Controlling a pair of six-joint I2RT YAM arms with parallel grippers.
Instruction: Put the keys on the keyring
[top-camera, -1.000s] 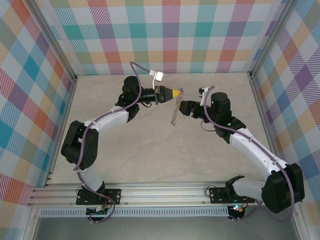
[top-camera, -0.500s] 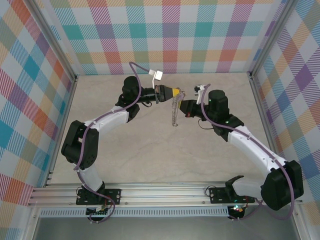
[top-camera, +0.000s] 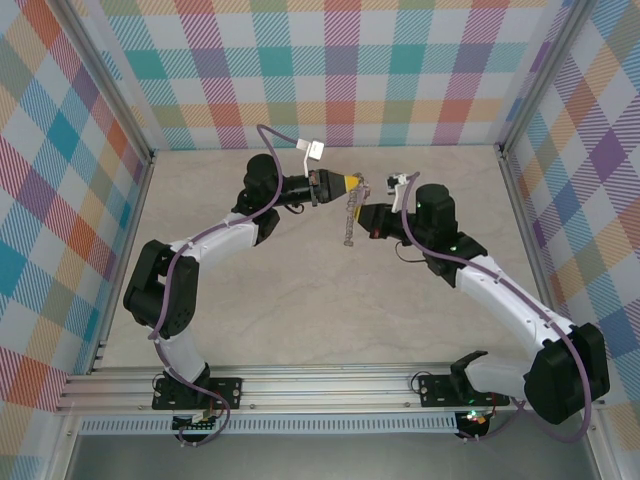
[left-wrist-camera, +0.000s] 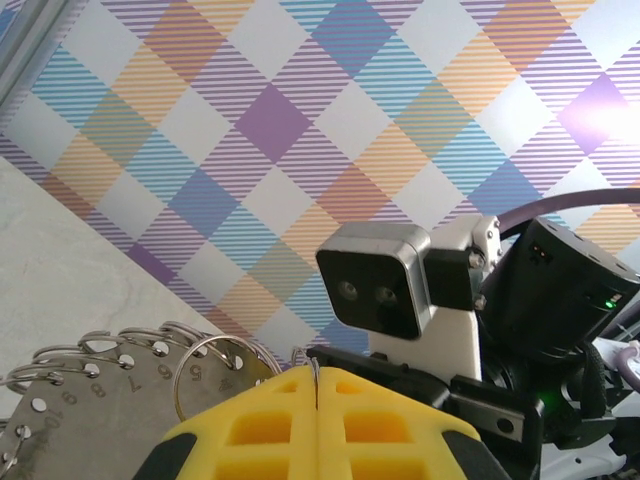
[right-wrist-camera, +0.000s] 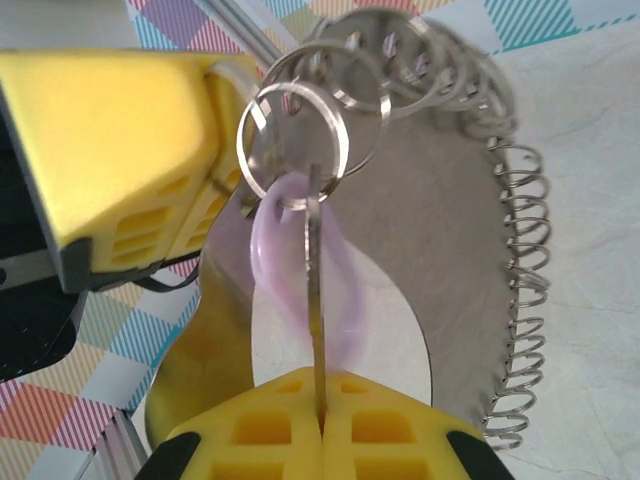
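light: bright, even | shadows: faint, soft | glare: pale flare upper right, left wrist view | focus: wrist close-ups soft

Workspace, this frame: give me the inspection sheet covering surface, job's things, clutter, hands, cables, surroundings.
Surface: beige stone-look table.
Job's things: keyring held up off the table between the arms; lilac key at one small loop on its rim.
Clutter: nothing seen.
Hands: left hand shut on keyring; right hand shut on lilac key.
Cables: purple cables run along both arms.
Surroundings: plaid walls, metal rail at near edge.
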